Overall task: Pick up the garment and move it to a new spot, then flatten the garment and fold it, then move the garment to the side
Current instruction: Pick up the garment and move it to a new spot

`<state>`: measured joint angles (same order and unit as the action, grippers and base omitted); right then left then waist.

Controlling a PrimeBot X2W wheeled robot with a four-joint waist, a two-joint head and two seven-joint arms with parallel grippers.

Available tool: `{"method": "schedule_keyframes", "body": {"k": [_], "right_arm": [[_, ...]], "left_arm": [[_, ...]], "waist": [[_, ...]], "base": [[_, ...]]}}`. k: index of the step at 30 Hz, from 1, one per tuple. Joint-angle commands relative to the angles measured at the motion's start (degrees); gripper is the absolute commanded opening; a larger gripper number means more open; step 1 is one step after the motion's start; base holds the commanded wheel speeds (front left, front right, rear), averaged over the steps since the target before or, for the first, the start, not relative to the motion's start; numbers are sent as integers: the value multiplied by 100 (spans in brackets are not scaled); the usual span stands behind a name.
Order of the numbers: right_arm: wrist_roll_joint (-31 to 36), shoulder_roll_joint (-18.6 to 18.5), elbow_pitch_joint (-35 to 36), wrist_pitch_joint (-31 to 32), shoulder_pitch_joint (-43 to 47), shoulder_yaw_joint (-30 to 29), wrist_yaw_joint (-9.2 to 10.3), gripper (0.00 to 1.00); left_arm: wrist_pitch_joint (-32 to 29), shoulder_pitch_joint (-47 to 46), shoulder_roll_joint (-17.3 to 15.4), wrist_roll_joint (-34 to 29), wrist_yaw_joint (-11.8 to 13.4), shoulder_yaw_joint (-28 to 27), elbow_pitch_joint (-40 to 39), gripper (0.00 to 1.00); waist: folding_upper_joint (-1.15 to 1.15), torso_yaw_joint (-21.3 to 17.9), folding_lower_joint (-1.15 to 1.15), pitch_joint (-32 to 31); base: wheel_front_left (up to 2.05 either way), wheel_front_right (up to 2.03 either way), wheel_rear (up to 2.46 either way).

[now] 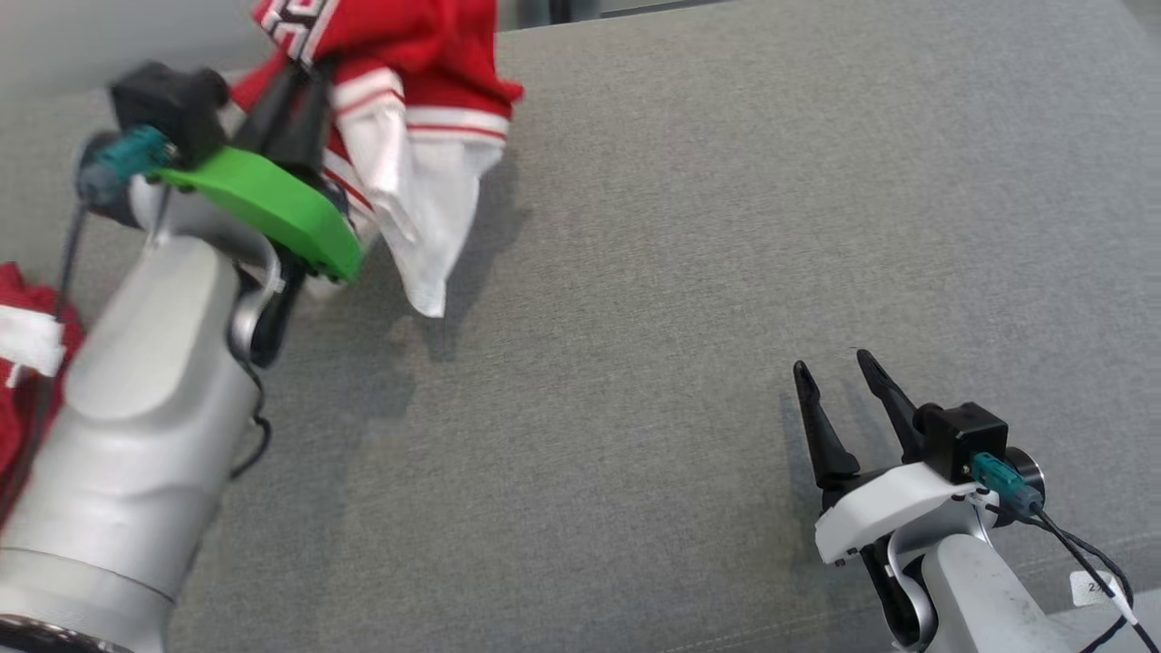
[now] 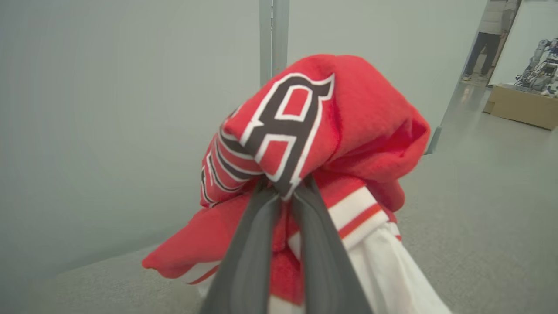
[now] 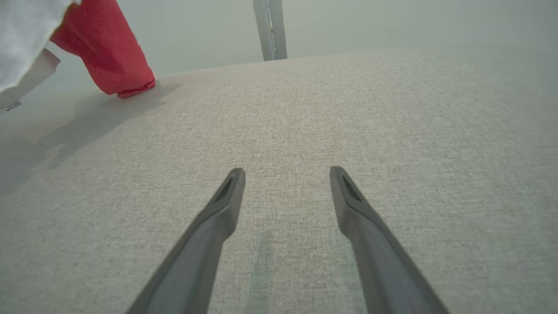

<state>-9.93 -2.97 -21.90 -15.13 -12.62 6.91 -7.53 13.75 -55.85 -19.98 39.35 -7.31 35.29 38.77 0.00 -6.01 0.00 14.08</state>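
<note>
The garment [image 1: 408, 100] is a red and white jersey with black lettering, bunched and hanging above the grey fabric surface at the upper left of the head view. My left gripper [image 1: 304, 68] is shut on it, its dark fingers pinching a fold. In the left wrist view the two fingers meet on the red cloth [image 2: 305, 144] at the left gripper [image 2: 284, 189], with a white part draping below. A red end of the garment [image 3: 109, 56] hangs at the upper left of the right wrist view. My right gripper [image 1: 833, 365] stands open low over the surface at the lower right, the right gripper [image 3: 287, 171] holding nothing.
A grey fabric surface [image 1: 689, 272] spreads across the whole work area. More red and white cloth [image 1: 23, 354] lies at the left edge behind my left forearm. A grey post [image 3: 270, 28] stands beyond the far edge. A person's legs [image 2: 481, 48] and a cardboard box [image 2: 521, 104] show far off.
</note>
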Motion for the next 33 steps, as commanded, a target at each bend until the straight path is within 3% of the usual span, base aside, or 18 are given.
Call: {"method": "schedule_keyframes", "body": {"k": [1, 9, 10, 12, 16, 24, 33], "right_arm": [[-19, -6, 15, -1, 46, -15, 8, 100], [-74, 4, -1, -1, -2, -92, 8, 100], [-83, 5, -2, -1, -12, -79, 8, 100], [-76, 1, -1, -1, -39, -107, 8, 100], [-64, 5, 38, -1, -8, -124, 8, 100], [37, -5, 81, -1, 16, 139, 8, 100], [-96, -52, -44, -1, -316, 610, 8, 100]], "left_arm": [[43, 274, 194, 115, -22, 102, 10, 0], [136, 1031, 809, 337, -22, 616, 336, 0], [148, 1118, 844, 380, -16, 585, 411, 16], [149, 1346, 906, 317, -15, 523, 532, 100], [147, 1665, 839, 6, -15, 285, 467, 100], [141, 2574, 787, -758, 118, -941, -172, 100], [140, 3786, 1089, -1505, 109, -2163, -976, 100]], "waist": [[0, -405, 0, 65], [0, -873, 0, 224], [0, -903, 0, 228], [0, -936, 0, 221], [0, -797, 0, 147], [0, -152, 0, -138], [0, 820, 0, -331]], "base": [[0, 0, 0], [0, 0, 0], [0, 0, 0], [0, 0, 0], [0, 0, 0], [0, 0, 0], [0, 0, 0]]}}
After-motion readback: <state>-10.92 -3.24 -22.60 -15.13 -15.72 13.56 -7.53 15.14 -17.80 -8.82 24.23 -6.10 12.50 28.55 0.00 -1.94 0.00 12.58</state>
